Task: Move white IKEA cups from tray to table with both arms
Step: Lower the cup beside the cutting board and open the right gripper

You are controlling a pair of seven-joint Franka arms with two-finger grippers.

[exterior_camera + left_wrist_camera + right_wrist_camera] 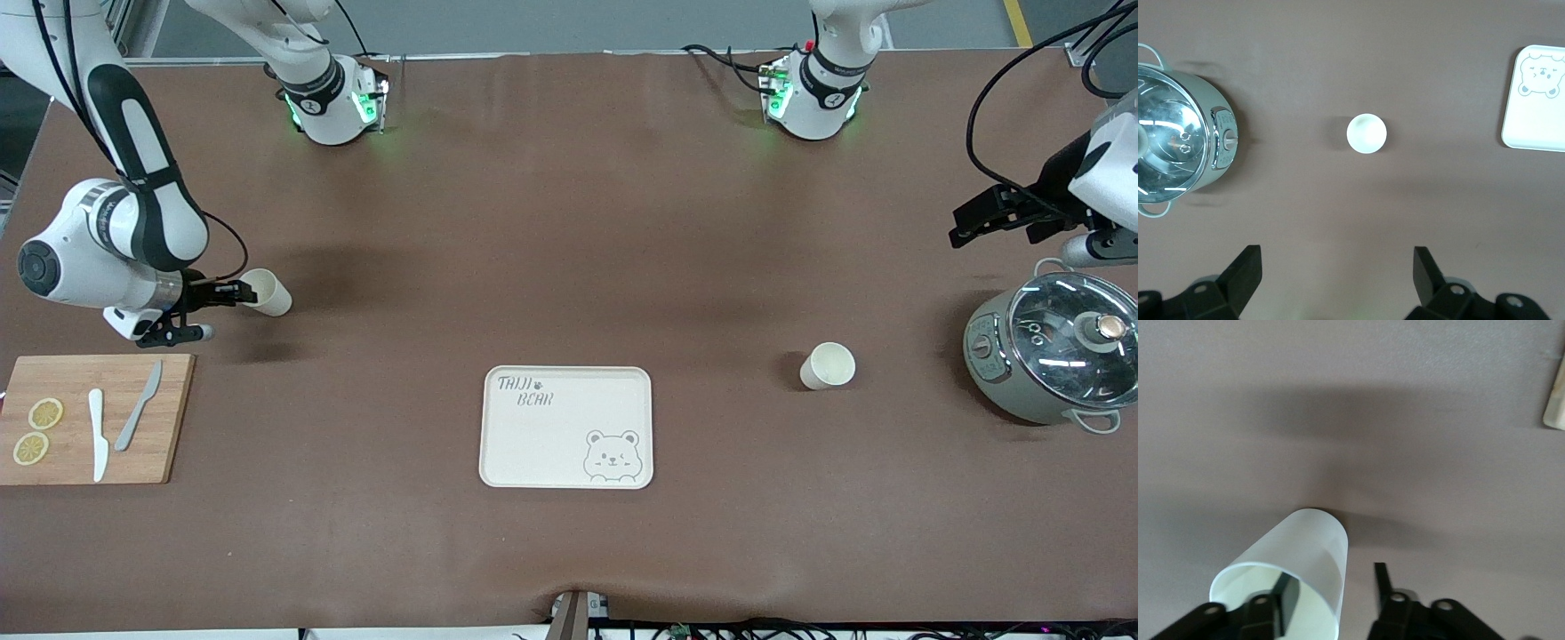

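One small cream-white handleless tapered cup (828, 365) stands upright, mouth up, on the brown bench toward the left arm's end. Its identical twin (267, 292) stands upright on the bench at the right arm's end, its rim loose between opening black fingers (1286, 597).

Cream-white cups (828, 365), bear-print cream tray (566, 427), brown table (569, 249)

We see front view high, facing arm bases; left wrist looks straight down, sharing tray (566, 427) (1535, 100) (right wrist close, low over counter (1405, 420)).
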